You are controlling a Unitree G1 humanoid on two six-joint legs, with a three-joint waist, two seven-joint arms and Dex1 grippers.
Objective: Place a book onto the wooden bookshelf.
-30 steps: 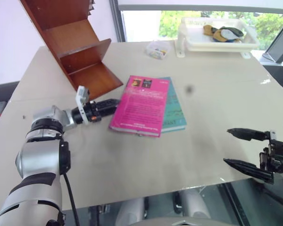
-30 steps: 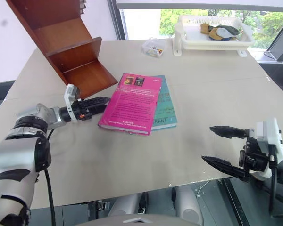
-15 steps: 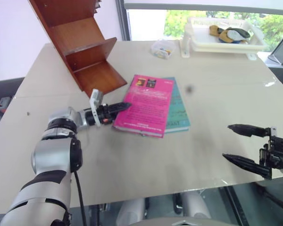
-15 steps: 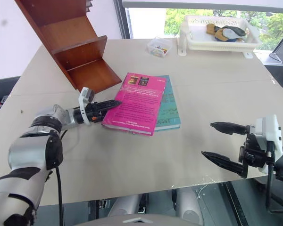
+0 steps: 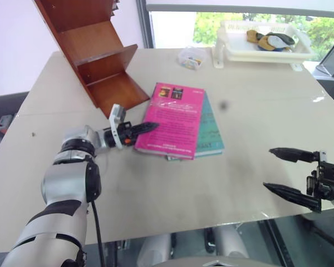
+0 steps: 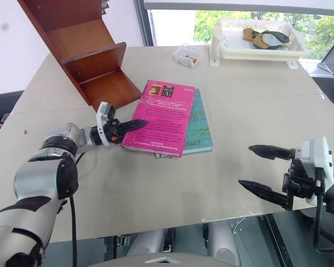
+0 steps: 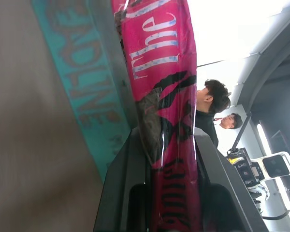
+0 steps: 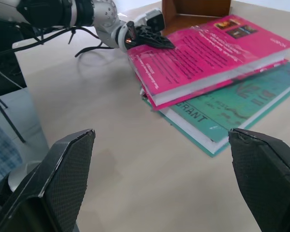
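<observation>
**A:** Where is the pink book (image 6: pixel 162 115) now?

**B:** It lies near the middle of the table (image 6: pixel 156 189), a bit toward the left edge. It sits on top of a teal book (image 6: pixel 199 127). The wooden bookshelf (image 6: pixel 83 55) stands at the far left corner, near the book but not touching it.

**A:** Does the robot have it?

**B:** The left gripper (image 6: pixel 134 123) is pinched tight on the near left corner of the pink book. From the left wrist camera, the pink cover (image 7: pixel 166 116) runs right between the two black fingers (image 7: pixel 117 193).

**A:** And the other hand?

**B:** The right gripper (image 6: pixel 255 168) hangs over the table near its right edge. Its two fingers are spread wide and hold nothing.

**A:** What should it do to lift well?

**B:** I think it should lift slowly. It only has a corner, so the book may droop or flop open. The grip should stay firm the whole way.

**A:** What about the teal book?

**B:** It should stay flat on the table. Lifting up first, before going sideways, should keep the pink one from dragging it.

**A:** Then where?

**B:** Toward the open space between the shelf boards. It should go in without bumping the wood.
</observation>
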